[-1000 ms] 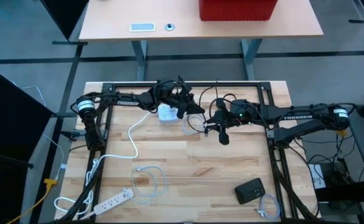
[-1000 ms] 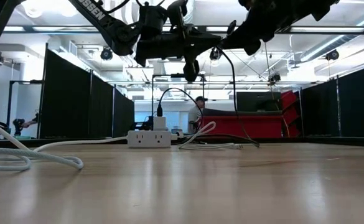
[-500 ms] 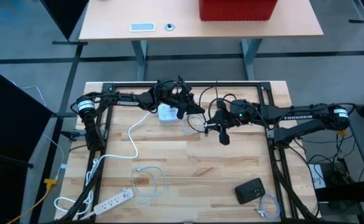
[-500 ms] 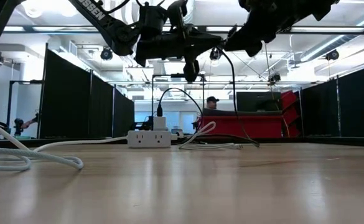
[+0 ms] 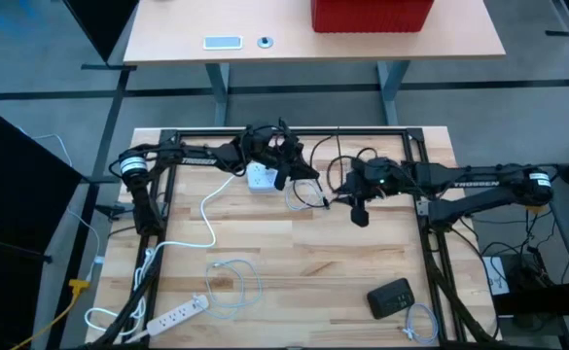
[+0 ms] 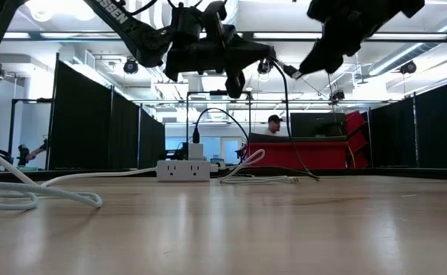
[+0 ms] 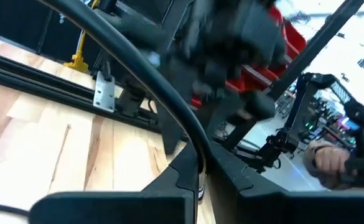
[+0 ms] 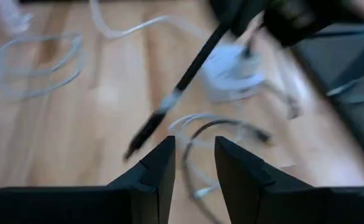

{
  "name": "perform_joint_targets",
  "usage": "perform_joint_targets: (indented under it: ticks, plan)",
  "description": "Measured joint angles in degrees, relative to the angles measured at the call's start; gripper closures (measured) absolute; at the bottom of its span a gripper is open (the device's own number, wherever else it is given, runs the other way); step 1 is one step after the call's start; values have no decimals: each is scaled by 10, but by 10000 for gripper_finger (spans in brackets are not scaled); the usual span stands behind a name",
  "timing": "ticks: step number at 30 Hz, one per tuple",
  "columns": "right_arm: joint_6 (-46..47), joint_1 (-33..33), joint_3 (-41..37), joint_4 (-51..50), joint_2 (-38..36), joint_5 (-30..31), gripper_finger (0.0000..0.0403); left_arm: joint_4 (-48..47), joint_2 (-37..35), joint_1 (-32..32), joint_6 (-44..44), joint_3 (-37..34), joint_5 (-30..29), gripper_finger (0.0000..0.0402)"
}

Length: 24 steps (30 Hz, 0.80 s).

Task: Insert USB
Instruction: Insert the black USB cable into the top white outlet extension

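Note:
The black USB cable (image 8: 188, 71) is in the air, its free end (image 6: 290, 70) sticking out from my left gripper (image 5: 299, 167) toward my right one. My left gripper (image 7: 201, 168) is shut on this cable, above and just right of the white power adapter (image 5: 258, 176), which stands on the table (image 6: 183, 169) with a black lead plugged into its top. My right gripper (image 5: 359, 206) hovers to the right with its fingers open (image 8: 194, 162), apart from the cable end. My left gripper pinches the black cable (image 7: 191, 140) between its two fingers, a short way back from the free end. The cable runs along the line of the fingers and on past them. The held stretch is lifted clear of the table, and the rest hangs down to the tabletop (image 6: 303, 164).
Loose white and dark cables (image 5: 303, 194) lie right of the adapter. A white power strip (image 5: 172, 314), a coiled white cable (image 5: 231, 277), a black device (image 5: 391, 297) and another coil (image 5: 420, 321) lie toward the near edge. A person (image 6: 275, 122) shows beyond the table.
My right gripper has drawn back toward the table's right edge, away from my left gripper and the cable end, which now stands free of it. My left gripper and the adapter have kept still.

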Motion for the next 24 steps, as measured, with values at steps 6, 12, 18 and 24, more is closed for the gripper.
perform_joint_targets:
  ticks: [6,12,18,24]
  plan:
    - [49,0,4,49,-16,24,295,1,-1,-10,42,0,-53,395]
    - [102,-1,4,49,34,29,285,3,-2,-19,73,8,-78,395]
    - [103,-5,26,47,60,30,274,1,-10,-23,77,12,-78,395]
    - [116,-5,35,36,65,29,305,0,-12,-23,79,12,-79,395]
